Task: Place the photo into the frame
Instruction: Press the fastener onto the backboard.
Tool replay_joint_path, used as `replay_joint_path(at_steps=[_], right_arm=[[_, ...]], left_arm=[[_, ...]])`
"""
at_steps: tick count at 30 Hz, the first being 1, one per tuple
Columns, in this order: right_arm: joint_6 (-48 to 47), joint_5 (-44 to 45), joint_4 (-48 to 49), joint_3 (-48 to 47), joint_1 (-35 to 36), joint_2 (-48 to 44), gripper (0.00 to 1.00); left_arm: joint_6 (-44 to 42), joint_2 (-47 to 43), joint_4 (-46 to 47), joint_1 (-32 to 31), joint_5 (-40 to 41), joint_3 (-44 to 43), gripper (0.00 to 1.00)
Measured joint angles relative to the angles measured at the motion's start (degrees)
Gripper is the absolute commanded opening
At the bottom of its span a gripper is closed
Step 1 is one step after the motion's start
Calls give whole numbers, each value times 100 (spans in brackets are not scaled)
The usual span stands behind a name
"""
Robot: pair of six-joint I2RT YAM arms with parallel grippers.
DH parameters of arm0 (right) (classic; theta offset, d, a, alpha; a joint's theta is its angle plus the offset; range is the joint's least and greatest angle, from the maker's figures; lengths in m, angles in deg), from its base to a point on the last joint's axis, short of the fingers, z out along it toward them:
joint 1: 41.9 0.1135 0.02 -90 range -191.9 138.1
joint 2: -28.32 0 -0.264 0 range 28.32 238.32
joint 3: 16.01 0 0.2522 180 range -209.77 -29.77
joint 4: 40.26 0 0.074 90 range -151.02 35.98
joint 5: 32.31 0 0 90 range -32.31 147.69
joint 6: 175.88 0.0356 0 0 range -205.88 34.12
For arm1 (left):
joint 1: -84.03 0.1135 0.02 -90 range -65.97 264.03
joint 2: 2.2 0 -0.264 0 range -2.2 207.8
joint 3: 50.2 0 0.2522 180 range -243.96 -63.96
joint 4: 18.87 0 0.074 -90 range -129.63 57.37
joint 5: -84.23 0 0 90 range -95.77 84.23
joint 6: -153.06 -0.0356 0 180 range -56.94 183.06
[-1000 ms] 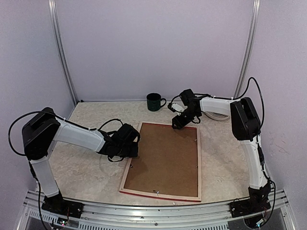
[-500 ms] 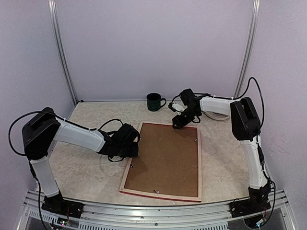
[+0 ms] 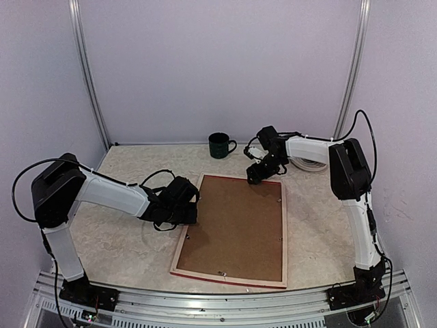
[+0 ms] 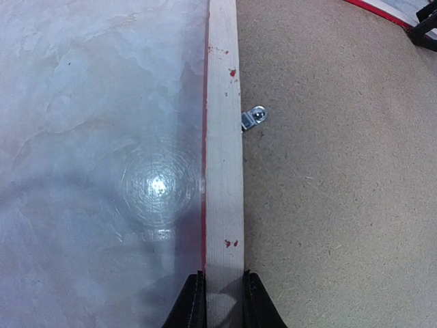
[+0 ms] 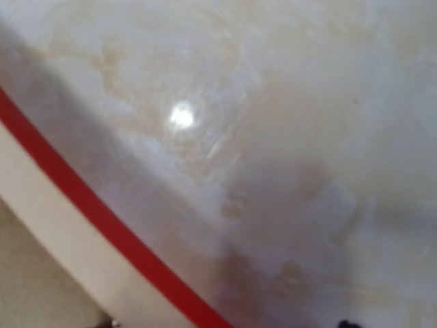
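While the frame (image 3: 229,277) lay face down and unmoved on the table (image 3: 123,253), its left rail was clamped by the left end effector (image 4: 223,287). The backing board (image 3: 235,225) was seated inside it, with the photo unseen and probably beneath. At the far rail the right end effector (image 3: 254,174) had barely shifted, and any change in its spread could not be told. The contents of the mug (image 3: 219,145) were hidden.

No readable text, labels or numbers, none on frame (image 4: 224,171)

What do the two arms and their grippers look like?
Both arms have white tubular links and bulky black joints. Black cables loop along the left arm and right arm. The left gripper and right gripper are black.
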Motion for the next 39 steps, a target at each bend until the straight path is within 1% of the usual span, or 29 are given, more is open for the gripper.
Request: replay_joint_path(at_steps=[4,6,12,20,32,34,39], right_arm=[[-136,-68,-170,-22,-11,-28,86],[-184,-63,-221,-31,-11,-50,89],[-321,-37,-354,-195,-13,-70,90],[-455,-39,-452,-463,-28,-68,88],[-433,-166,-560,-474,-31,103,85],[-417,-184,-562,-474,-31,144,82],[-363,-114,-562,-474,-28,184,68]], left_arm=[[0,0,0,0,-2,0,11],[2,0,2,0,-2,2,11],[20,-2,44,0,0,28,11],[31,-11,79,0,0,52,11],[61,-13,87,0,0,57,11],[63,-13,87,0,0,57,11],[66,-13,85,0,0,57,11]])
